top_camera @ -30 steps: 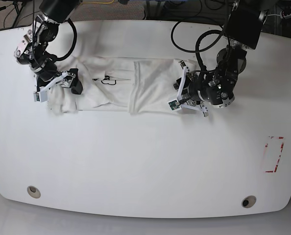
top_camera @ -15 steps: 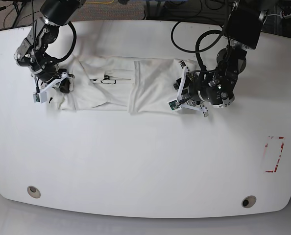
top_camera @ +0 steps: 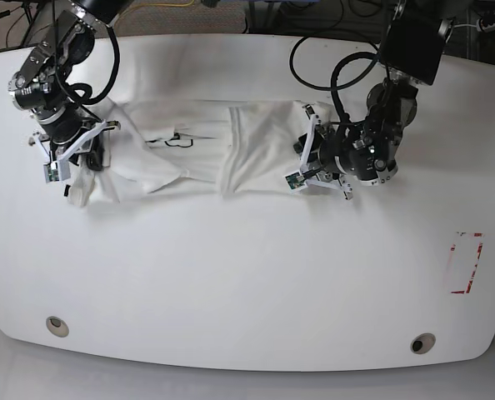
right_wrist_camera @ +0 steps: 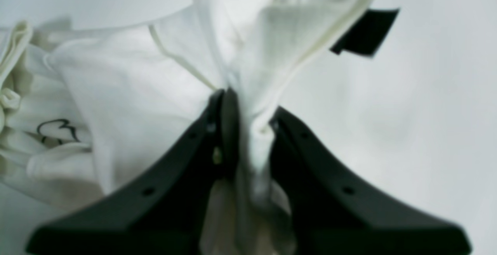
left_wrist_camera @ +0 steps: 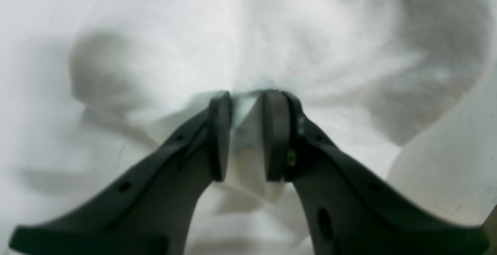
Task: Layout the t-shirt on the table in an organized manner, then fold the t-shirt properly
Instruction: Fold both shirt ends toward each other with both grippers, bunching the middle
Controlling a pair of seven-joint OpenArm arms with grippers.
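Since a second ago my right gripper has gone from spread wide over the shirt's end to clamped on it, and that arm has pulled outward toward the table edge, stretching the cloth; my left side hasn't budged.

Base view: the t-shirt lies as a long rumpled band across the far half of the table, strung between my two grippers. Left gripper sits at the opposite end of the band. Print faces mostly down or inward; only a small dark outline shows. My read: still in layout, shirt bunched lengthwise, not spread flat, no fold started.

Left wrist view: jaws nearly closed, a thin pleat of white fabric pinched between the pads. Rest of the cloth runs away ahead of the tips.

Right wrist view: jaws clenched on a gathered hem, cloth fanning up out of the fingertips. Black tag hangs just beyond the pinch.
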